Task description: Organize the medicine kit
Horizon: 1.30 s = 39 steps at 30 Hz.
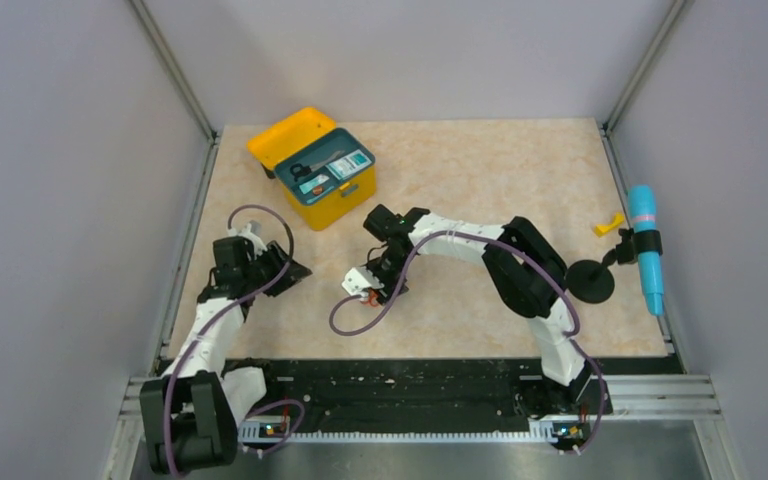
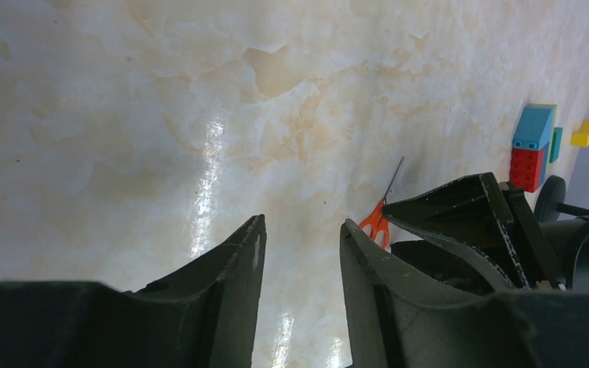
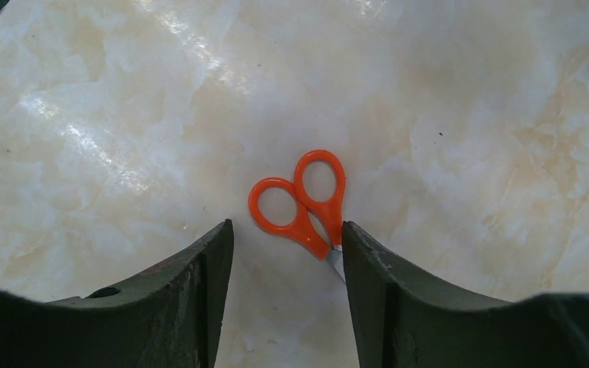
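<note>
So, the medicine kit (image 1: 345, 200) is the bright yellow box at the far left of the table (image 1: 520, 170), lid flipped open, teal tray (image 1: 340, 135) of small bits showing inside. Nearer, the right gripper (image 3: 287, 230) sits jaws apart, straddling the orange scissors (image 3: 328, 218) lying flat. The left gripper (image 2: 301, 230) is parted too, nothing between its fingers (image 2: 230, 261).

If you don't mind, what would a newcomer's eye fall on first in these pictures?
The bright yellow medicine kit, lid open, at the far left of the table. Then the orange scissors lying flat on the table, between the open jaws of the right gripper.
</note>
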Each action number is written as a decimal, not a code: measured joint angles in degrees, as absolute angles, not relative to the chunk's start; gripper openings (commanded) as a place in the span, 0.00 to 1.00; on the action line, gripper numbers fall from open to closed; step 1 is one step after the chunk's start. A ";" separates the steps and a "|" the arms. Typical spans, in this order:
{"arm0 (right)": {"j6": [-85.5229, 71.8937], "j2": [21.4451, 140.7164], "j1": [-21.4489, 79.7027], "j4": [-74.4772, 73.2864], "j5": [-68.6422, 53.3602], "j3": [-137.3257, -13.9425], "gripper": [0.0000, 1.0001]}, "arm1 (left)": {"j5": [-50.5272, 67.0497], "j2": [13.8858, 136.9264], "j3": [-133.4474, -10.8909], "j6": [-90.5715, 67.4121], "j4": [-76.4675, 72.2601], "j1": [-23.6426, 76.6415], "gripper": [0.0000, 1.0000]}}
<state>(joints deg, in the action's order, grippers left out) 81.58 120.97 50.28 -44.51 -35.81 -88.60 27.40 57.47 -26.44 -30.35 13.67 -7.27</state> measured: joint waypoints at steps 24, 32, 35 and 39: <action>81.36 118.98 50.37 -44.25 -35.07 -85.71 0.49 | 34.48 65.65 -22.20 -33.04 7.03 -6.42 0.46; 82.21 123.55 51.37 -48.88 -35.09 -92.75 0.41 | 35.62 65.65 -21.85 -33.41 6.02 -6.00 0.49; 82.24 123.44 52.16 -48.16 -35.11 -92.05 0.34 | 36.42 65.67 -21.17 -34.28 5.15 -5.56 0.49; 81.10 120.79 52.53 -42.83 -34.96 -87.13 0.32 | 36.82 66.70 -21.06 -35.62 3.73 -4.78 0.49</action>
